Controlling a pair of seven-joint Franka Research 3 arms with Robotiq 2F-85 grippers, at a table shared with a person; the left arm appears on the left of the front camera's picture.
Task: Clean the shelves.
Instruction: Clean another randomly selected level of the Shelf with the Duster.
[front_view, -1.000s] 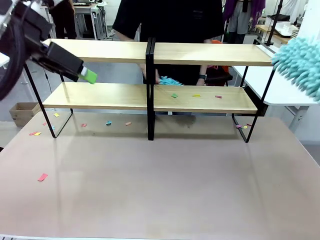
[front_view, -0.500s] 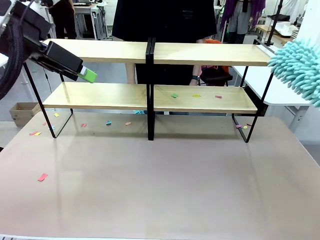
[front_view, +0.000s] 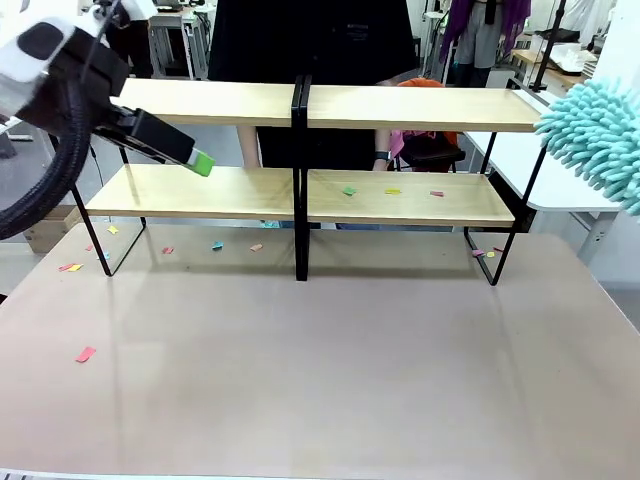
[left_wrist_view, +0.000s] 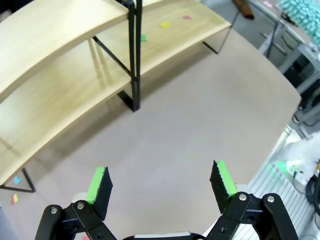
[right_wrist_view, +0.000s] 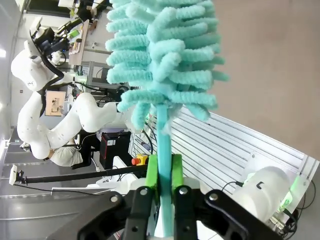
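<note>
Nearest, a bare stretch of the beige table (front_view: 330, 390) is seen, with one red paper scrap (front_view: 86, 354) lying on its left part. Above the table's left side the left gripper (left_wrist_view: 160, 179) is held in the air, its green-padded fingers spread wide and nothing caught between them; in the front view it is placed before the left rack, at a height between the two boards. At the right edge the fluffy teal duster (front_view: 598, 135) is held up just beside the right end of the upper board, and in the right wrist view its teal handle is clamped between the pads of the right gripper (right_wrist_view: 164, 176). Farther back, the shelves (front_view: 420, 108) are stood across the far part of the table, two racks joined at a black middle post. Small coloured scraps (front_view: 216, 245) are scattered on the table beneath the left rack. On the lower right board a green scrap (front_view: 348, 190), a yellow scrap (front_view: 392, 190) and a pink scrap (front_view: 436, 193) are laid apart in a row. Behind the shelves a person (front_view: 320, 40) in dark clothing is seen.
</note>
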